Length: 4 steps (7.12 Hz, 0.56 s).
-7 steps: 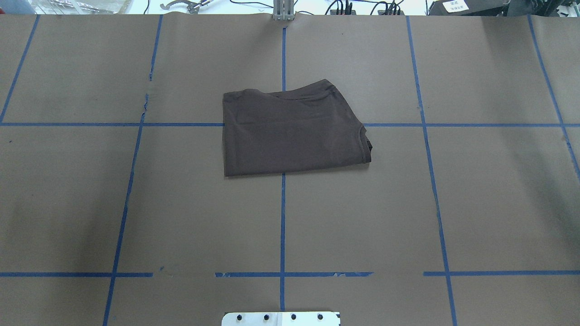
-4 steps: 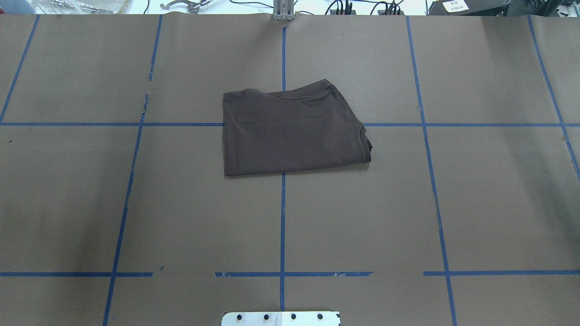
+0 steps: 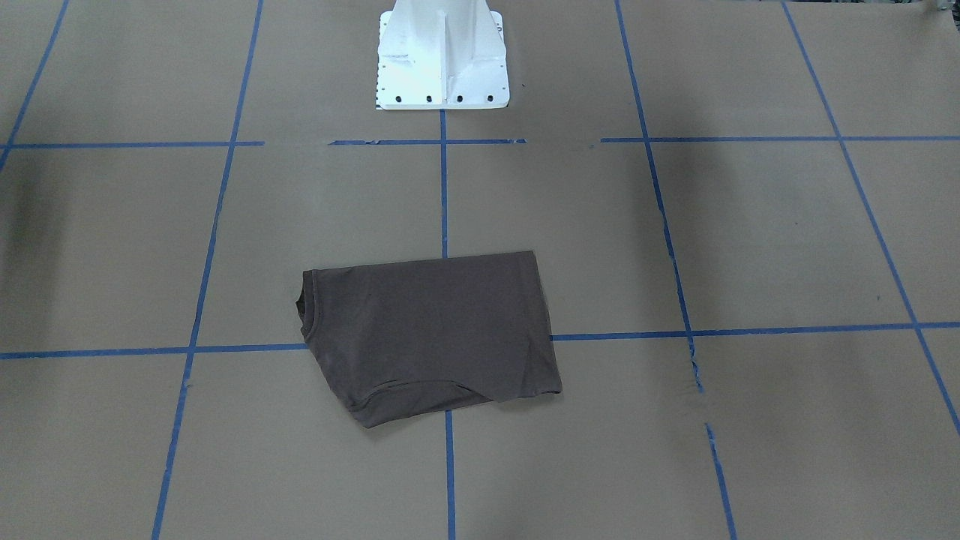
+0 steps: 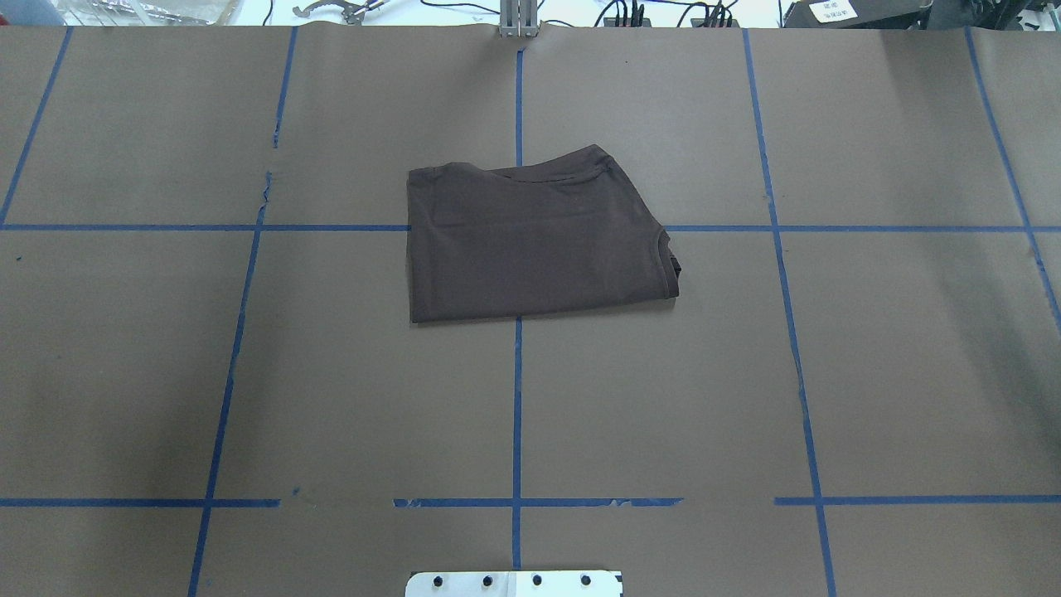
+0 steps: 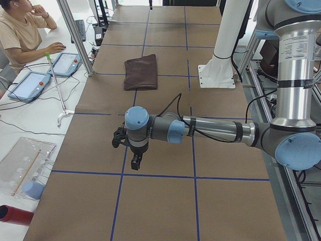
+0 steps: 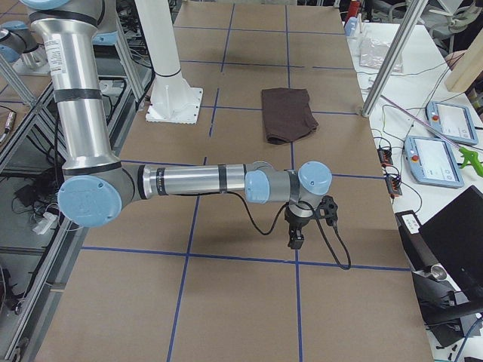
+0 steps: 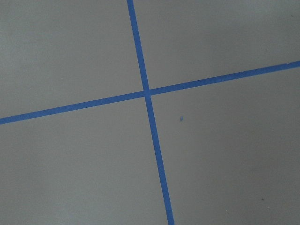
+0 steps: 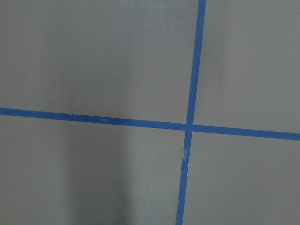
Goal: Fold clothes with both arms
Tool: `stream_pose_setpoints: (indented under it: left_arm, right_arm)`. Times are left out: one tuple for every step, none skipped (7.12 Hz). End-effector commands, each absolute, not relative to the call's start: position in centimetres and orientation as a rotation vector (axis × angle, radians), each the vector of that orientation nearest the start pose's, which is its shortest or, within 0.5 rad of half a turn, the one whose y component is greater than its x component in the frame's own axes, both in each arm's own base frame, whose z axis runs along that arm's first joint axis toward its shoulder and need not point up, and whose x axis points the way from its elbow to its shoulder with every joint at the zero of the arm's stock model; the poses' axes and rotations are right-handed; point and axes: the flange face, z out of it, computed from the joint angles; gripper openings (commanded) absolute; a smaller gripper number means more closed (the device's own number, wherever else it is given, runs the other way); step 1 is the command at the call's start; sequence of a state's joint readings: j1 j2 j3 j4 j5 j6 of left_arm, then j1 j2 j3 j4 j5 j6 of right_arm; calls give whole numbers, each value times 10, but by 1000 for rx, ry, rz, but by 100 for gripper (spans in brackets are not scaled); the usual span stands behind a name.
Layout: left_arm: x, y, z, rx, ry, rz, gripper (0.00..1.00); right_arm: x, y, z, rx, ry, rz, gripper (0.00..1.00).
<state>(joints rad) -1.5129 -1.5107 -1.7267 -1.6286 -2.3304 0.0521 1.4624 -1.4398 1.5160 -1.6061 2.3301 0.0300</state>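
Centrally on the table (image 4: 373,398), a dark brown T-shirt (image 4: 535,245) lay folded into a rough, flat rectangle, straddling the crossing of two blue tape lines (image 4: 517,398). Its ribbed collar (image 4: 668,264) curved out at the edge toward my robot's right side, and a stitched hem ran along the far edge. The table surface was matte brown paper, smooth, marked into large squares by the tape. A white pedestal (image 3: 442,60) stood at the robot's side of the table.

I judged the shirt to be light, thin, soft knit cloth, with no stiffness. It would sag and drape once lifted, and the stacked layers could slide apart. I thought the best holds were two corners of one edge, pinched through every layer, one per arm.

Neither arm was near the cloth. The left gripper (image 5: 136,160) hung over bare paper toward the table's left end. The right gripper (image 6: 296,240) hung likewise toward the right end. Both were well apart from the shirt and held nothing that I could see. Only side views showed them, so I could not tell whether their fingers were spread or pressed together. Both wrist cameras showed only paper and tape crossings.
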Motion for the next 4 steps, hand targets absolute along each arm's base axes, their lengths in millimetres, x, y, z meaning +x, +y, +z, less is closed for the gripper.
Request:
stream_pose_setpoints:
  left_arm:
    - [-38,-480,598,159,759,169,100]
    - [-37,-480,599,158,760,171,100]
    - [-37,-480,601,156,762,172,100]
    - [-37,-480,597,164,760,176,100]
  right_arm:
    - [4,-551,622,-16,-766,-90,100]
    - [4,-550,622,-16,-771,-88,100]
    - [-3,-551,622,-22,-769,-101,100]
    - [-4,-552,621,-18,-770,-104,100]
